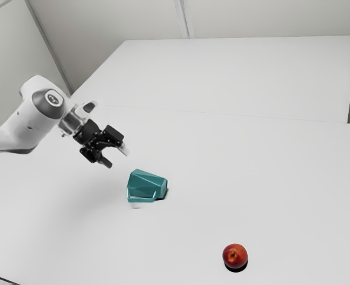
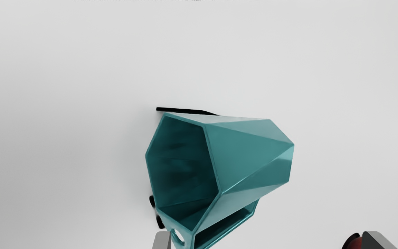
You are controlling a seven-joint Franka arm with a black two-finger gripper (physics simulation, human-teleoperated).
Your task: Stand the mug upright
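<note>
Teal mug (image 2: pixel 250 152) on its side | visible interior bare | end effector (image 1: pixel 116 157) wide open, unladen

The mug (image 2: pixel 250 148) is showing teal, its inside (image 2: pixel 181 162) deepening to dark teal. The fruit (image 1: pixel 235 256) is glowing red with orange patches. The arm (image 1: pixel 29 126) is showing white and grey, the gripper (image 1: pixel 116 156) black, the table (image 1: pixel 270 172) pale grey.

We count one mug (image 1: pixel 146 186), bearing one handle (image 2: pixel 224 224), and one apple (image 1: pixel 235 256), making two loose objects of two kinds, with a single example of each. Of machinery, we count one robot arm (image 1: pixel 35 122) and one gripper (image 1: pixel 116 157), the latter with two fingers (image 2: pixel 161 240). Both views give us the same totals: one mug, one apple.
</note>
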